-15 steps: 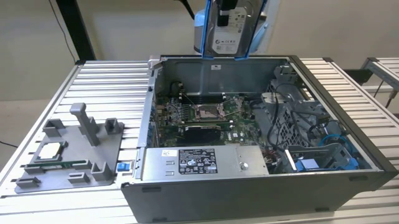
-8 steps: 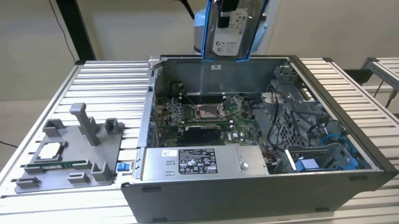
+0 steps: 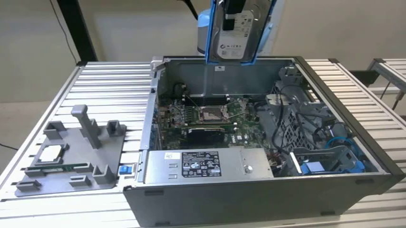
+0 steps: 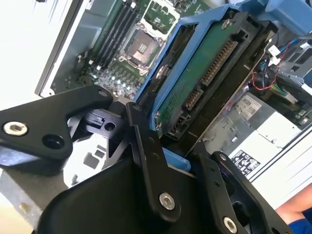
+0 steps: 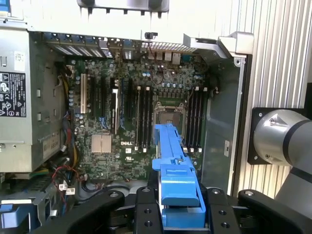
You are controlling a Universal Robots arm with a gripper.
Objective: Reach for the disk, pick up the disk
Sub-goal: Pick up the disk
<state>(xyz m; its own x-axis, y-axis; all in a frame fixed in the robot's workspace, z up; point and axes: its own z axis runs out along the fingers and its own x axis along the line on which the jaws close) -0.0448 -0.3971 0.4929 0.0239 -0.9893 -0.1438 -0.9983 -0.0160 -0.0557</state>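
**Me:** Since my hand [image 4: 168,146] is clamped on the disk [image 3: 236,35], it hangs on edge, high above the open computer case [image 3: 355,142]. Exterior view has it over the back wall, clear of everything inside.

**Ops:** How closed is the hand?

**Me:** Fingers [image 4: 146,161] pinched in on the blue frame [image 5: 176,180], one each side. Closed as far as the frame allows, nothing else touched. In the second wrist view the green board side and connector edge [image 4: 214,63] face the camera, with the connectors near the fingers.

**Ops:** Why on edge?

**Me:** My guess: the grip is on one end of the frame, so the drive hangs from that end. Label [image 3: 233,45] faces the exterior camera.

**Ops:** Below you?

**Me:** Motherboard [image 5: 126,126] with its CPU socket [image 5: 168,114] right under the frame in the first wrist view. Power supply [image 3: 206,164] at the front wall, cable bundle and drive bay [image 3: 326,164] on the exterior view's right.

**Ops:** Outside the case?

**Me:** Grey fixture [image 3: 70,159] on the slatted surface [image 3: 114,90], exterior view's left, well apart from the disk. Looks like parts get parked there. Pickup reads as done from here.
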